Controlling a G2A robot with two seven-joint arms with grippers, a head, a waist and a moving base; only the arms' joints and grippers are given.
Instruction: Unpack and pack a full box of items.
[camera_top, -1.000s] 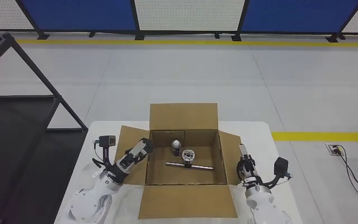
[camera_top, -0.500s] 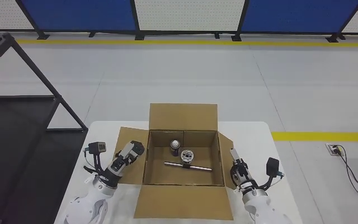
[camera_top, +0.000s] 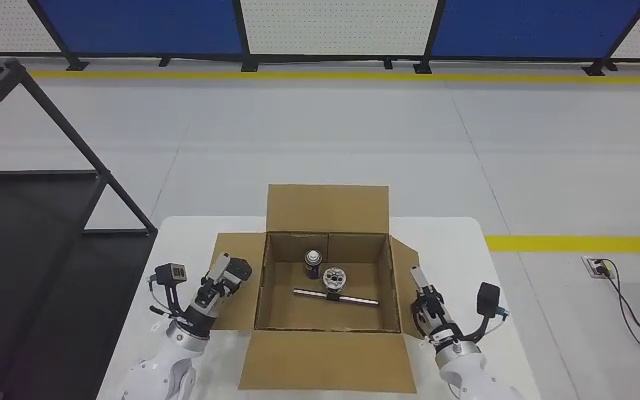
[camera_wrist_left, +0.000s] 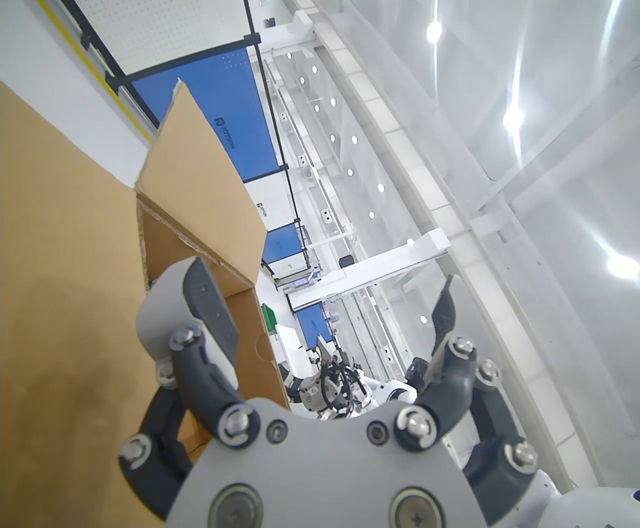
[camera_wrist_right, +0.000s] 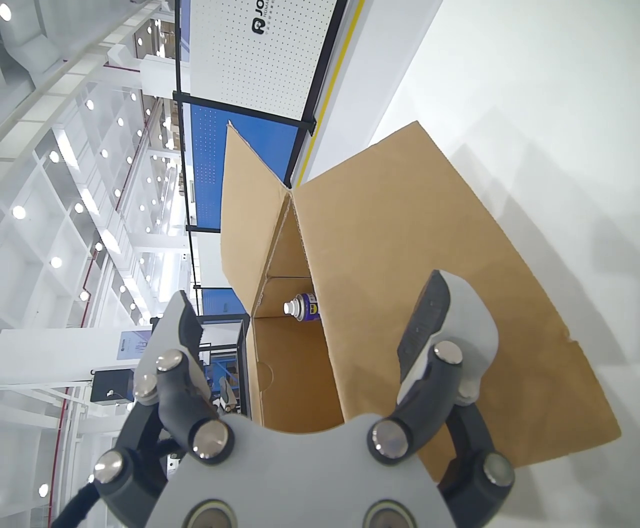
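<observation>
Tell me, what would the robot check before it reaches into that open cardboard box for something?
1. Box flaps folded out, top open: ok.
2. Left claw open and empty: ok.
3. Right claw open and empty: ok.
4. Both claws outside the box, beside its side flaps: ok.
5. Spray can standing upright by the back wall: ok.
6. Long rod lying free of the round part: cannot tell.

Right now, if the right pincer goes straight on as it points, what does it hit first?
Likely the cardboard box's right flap, near its fold: the right pincer points along that edge. Depth unclear; it might clear it and reach the spray can.
</observation>
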